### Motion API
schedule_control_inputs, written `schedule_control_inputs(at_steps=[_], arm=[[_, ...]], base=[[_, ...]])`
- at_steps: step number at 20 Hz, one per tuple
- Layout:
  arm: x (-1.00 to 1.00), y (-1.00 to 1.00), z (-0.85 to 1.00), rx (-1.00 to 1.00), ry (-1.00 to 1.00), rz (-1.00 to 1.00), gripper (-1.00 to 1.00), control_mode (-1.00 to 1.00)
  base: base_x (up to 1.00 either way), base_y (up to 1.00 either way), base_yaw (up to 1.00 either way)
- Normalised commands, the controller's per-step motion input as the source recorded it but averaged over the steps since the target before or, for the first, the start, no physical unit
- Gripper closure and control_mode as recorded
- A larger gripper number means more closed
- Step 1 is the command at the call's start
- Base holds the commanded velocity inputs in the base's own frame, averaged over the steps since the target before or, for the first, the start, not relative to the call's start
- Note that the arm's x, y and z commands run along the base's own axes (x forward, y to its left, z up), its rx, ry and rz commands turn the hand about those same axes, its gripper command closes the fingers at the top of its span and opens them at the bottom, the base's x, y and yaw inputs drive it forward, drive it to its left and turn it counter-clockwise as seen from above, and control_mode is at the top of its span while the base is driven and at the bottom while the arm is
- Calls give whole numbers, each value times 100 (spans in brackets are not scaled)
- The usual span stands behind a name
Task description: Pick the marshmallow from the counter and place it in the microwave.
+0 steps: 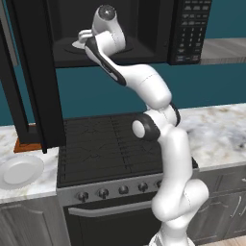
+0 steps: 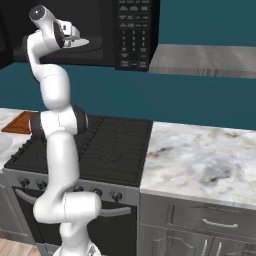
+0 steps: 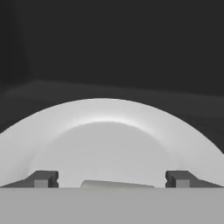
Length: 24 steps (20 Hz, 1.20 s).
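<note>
White fills most of your hand view: that is a plate inside the microwave (image 1: 144, 33), curving from about 9 o'clock over to 3 o'clock in front of the gripper (image 3: 111, 180). The two dark fingertips (image 3: 43, 179) stand well apart, so the hand is spread wide and grips nothing. Between them, at 6 o'clock, a pale flat-looking sliver shows against the plate; that is probably the marshmallow (image 3: 117, 184), lying on the plate just below the hand, though so little of it shows that you should treat this as likely, not certain.

In the left base view the hand (image 1: 86, 38) is inside the microwave cavity, over the plate (image 1: 77, 47); the right base view shows the same, with the hand (image 2: 70, 32) at the plate's near edge (image 2: 82, 43).

The step in hand looks like the release, nearly finished. To do it well, keep the fingers spread and draw straight back along the line of the hand, without dipping, so neither fingertip drags the marshmallow off the plate. Mind the cavity's roof and the tall door (image 1: 29, 72) hanging open at 9 o'clock of the arm.

As for other holders: the round white plate (image 1: 19, 170) on the marbled counter (image 1: 221, 129) appears bare.
</note>
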Motion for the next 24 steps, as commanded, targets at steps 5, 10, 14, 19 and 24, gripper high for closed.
schedule_control_inputs(at_steps=[5, 10, 14, 19, 24], arm=[[-26, 0, -1, -6, -10, 0, -100, -100], [-39, 0, -11, -1, -6, 0, -100, -100], [-77, 0, -3, 0, -14, 0, -100, -100], [-100, 0, -17, 0, -13, 0, -100, -100], [-100, -4, -41, 0, -8, -1, -100, -100]], base=[[0, 0, 0], [0, 0, 0], [0, 0, 0], [0, 0, 0], [0, 0, 0]])
